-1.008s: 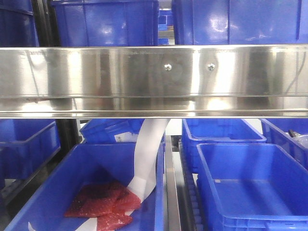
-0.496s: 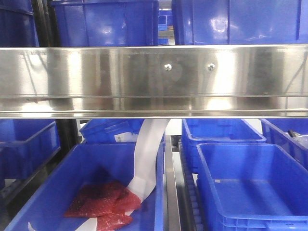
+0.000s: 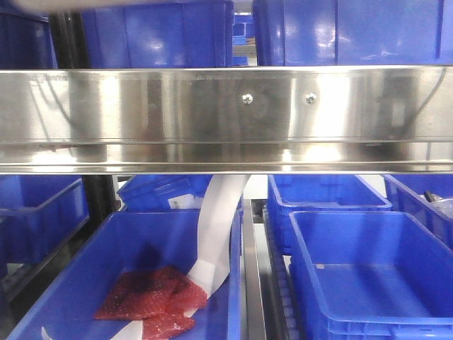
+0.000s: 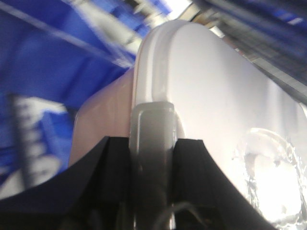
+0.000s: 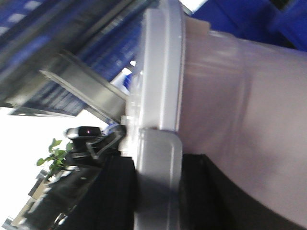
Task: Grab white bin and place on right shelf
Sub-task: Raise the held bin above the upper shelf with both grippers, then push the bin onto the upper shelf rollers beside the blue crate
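We are finding the white bin (image 4: 216,96) filling the centre and right of the left wrist frame, its lid facing the camera. The left gripper (image 4: 151,139) is pinching the lid rim at lower centre, and the right gripper (image 5: 158,172) is pinching the rim likewise. The right shelf (image 3: 226,117) is spanning the front frame, with blue crates (image 3: 361,269) sitting below.
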